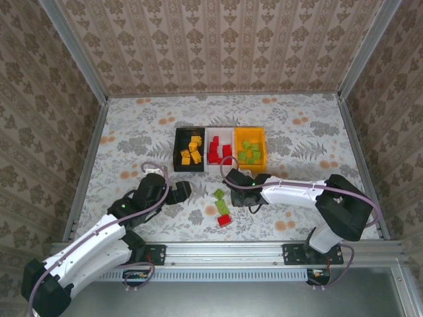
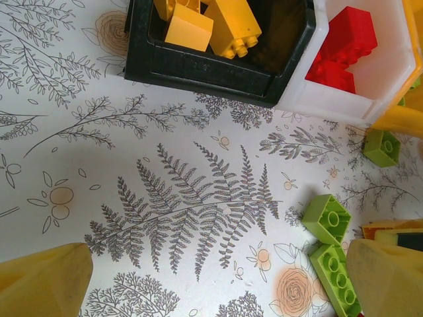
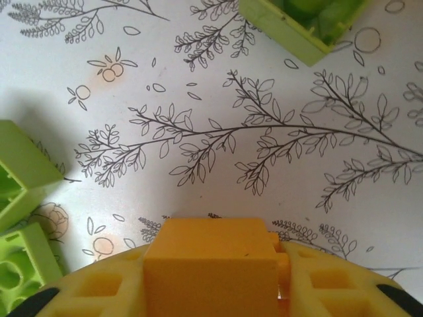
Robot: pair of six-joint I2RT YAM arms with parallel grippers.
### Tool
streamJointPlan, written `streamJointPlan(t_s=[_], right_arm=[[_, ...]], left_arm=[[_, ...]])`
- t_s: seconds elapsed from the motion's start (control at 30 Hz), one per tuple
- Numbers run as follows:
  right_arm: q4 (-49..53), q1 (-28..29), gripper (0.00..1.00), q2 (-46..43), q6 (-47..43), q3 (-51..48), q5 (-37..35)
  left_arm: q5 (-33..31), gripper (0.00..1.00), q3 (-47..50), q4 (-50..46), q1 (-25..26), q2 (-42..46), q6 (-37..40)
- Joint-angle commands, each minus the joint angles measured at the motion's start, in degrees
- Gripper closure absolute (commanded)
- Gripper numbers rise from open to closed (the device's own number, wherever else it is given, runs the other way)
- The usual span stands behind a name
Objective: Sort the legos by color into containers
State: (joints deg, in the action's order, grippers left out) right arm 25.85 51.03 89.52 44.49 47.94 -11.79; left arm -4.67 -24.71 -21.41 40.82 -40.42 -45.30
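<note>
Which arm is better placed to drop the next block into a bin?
Probably the right: its gripper has a yellow-orange brick between its fingers, while the left gripper is open and empty.

Counter (image 1: 297, 142) smooth, paper-like, faint sheen; bricks (image 2: 353, 36) smooth plastic, slight gloss; bins (image 2: 198, 82) plastic, black one softly shiny; frame rails (image 1: 231, 249) bare metal, dull; pincer pads (image 3: 99, 284) matt, rubbery-looking.

And it's one black bin (image 1: 188, 169) left of the white bin (image 1: 228, 140), one orange-yellow bin (image 1: 251, 134) right of it, and on its near side three green lego bricks (image 2: 327, 220), one red lego brick (image 1: 225, 220), one yellow-orange lego brick (image 3: 211, 264)!
</note>
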Motion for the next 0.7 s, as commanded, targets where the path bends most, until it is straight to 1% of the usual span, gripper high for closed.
streamJointPlan(t_s=[0.0,0.07,0.17,0.3,0.47,0.67], right_arm=[[0.95,-0.25,0.65,-3.59,-4.57,4.2,0.98],[1.66,-0.26,0.66,-3.72,-6.95,8.49,1.91],[1.47,-0.3,0.66,-0.74,-9.77,16.54,3.12],[0.28,-0.46,0.66,7.97,-12.7,29.1,4.73],[-0.36,-2.52,0.65,20.33,-14.07,43.8,5.08],[-0.43,-5.02,0.64,32.09,-14.17,56.92,6.44]], left_arm=[[0.03,0.0,0.03,-1.53,-0.3,0.61,0.3],[-0.07,0.0,0.1,-1.79,-0.31,0.78,0.3],[0.17,0.0,0.1,-2.19,-0.3,0.88,0.36],[0.64,0.0,0.0,-3.02,-0.26,0.96,0.7],[1.72,0.0,0.1,-3.64,-0.25,1.88,1.3],[2.77,0.0,0.12,-4.7,-0.04,2.1,1.86]])
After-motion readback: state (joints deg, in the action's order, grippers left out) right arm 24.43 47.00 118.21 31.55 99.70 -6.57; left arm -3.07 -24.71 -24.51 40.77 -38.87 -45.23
